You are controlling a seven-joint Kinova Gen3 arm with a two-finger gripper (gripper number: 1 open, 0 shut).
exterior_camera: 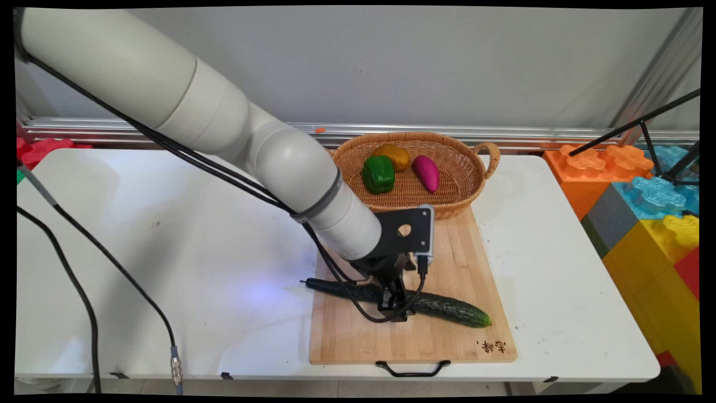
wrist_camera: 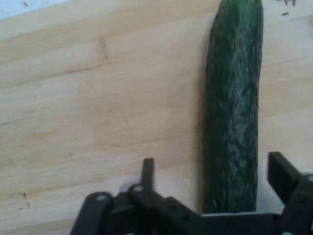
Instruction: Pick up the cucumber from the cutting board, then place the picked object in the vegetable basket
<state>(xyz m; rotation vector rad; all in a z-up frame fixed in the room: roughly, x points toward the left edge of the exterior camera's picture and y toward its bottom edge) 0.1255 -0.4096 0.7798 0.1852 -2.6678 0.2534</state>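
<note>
I have the gripper (wrist_camera: 210,178) down over the cucumber (exterior_camera: 436,307), fingers spread and straddling its middle, across its long axis. The cucumber lies lengthwise along the cutting board's (exterior_camera: 358,341) near half, stem end overhanging.

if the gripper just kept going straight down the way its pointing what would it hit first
Most likely the cucumber, which lies between the open gripper fingers on the cutting board. The board is just beneath it, though the remaining gap is hard to judge.
</note>
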